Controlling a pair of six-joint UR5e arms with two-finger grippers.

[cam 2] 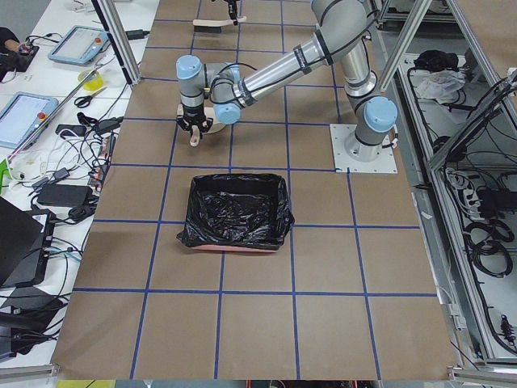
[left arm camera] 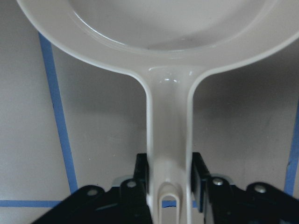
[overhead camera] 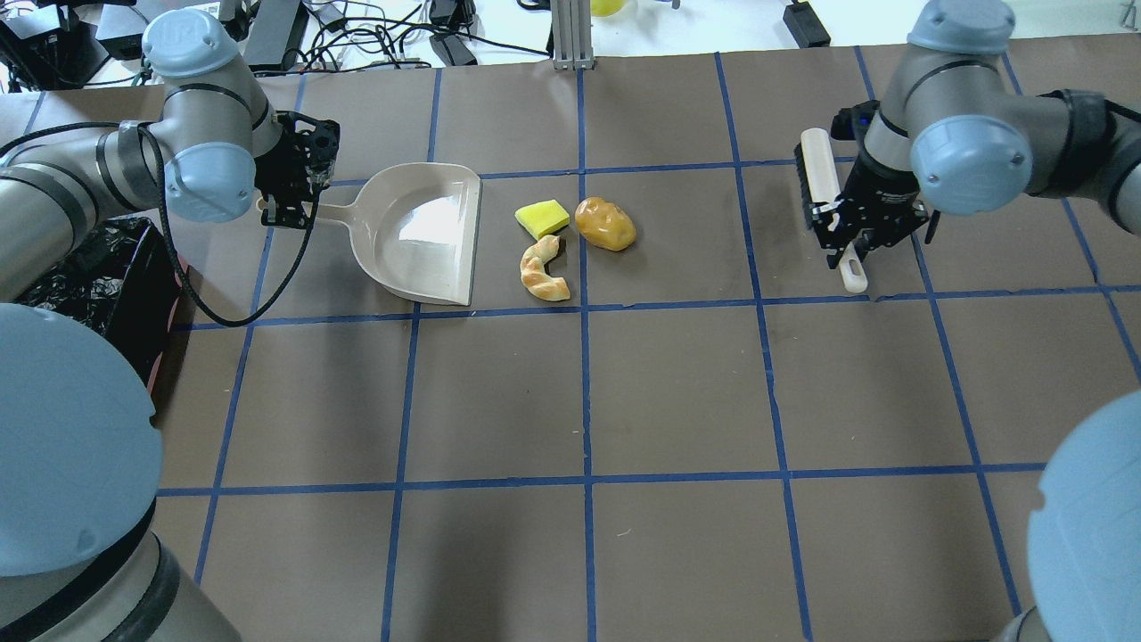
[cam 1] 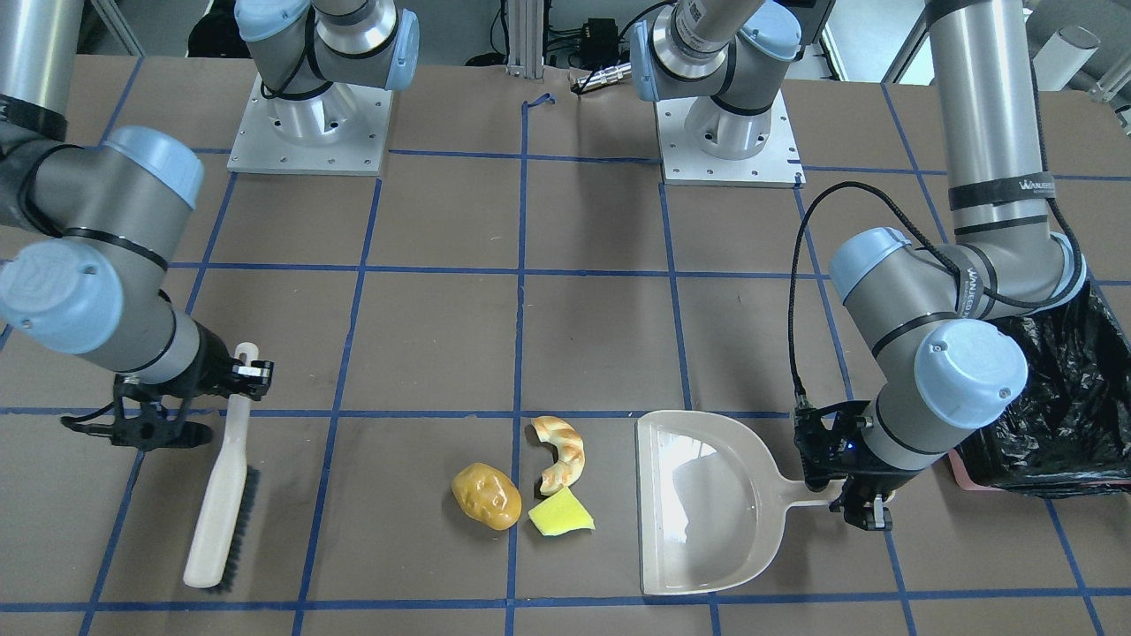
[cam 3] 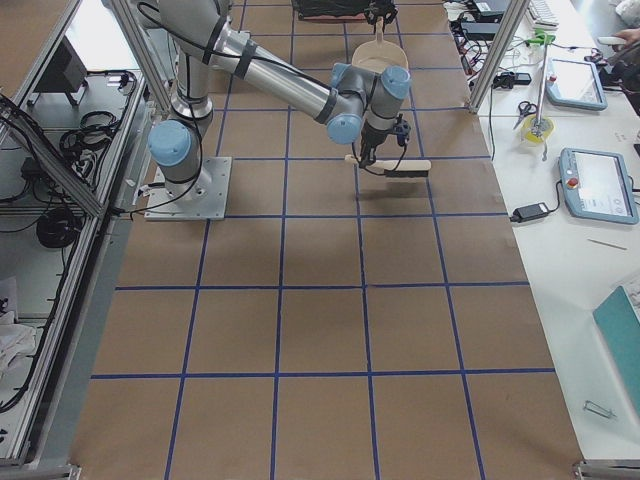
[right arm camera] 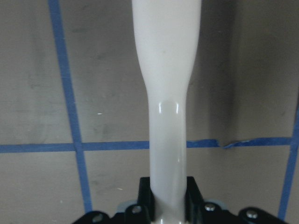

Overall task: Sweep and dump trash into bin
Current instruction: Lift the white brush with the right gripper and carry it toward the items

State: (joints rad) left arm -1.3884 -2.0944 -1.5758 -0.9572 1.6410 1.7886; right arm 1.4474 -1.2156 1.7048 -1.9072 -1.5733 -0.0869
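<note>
Left jaws clenched on dustpan (cam 1: 707, 530) handle, right jaws on brush (cam 1: 223, 481) handle. Trash (cam 1: 486, 496) near bench's far edge: probably light, hard, rolls easily; sweep, don't pinch.

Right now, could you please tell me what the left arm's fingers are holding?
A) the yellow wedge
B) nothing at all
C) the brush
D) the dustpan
D: in the left wrist view the left arm's fingers are shut on either side of the dustpan handle, while the brush sits in the right arm's fingers.
</note>
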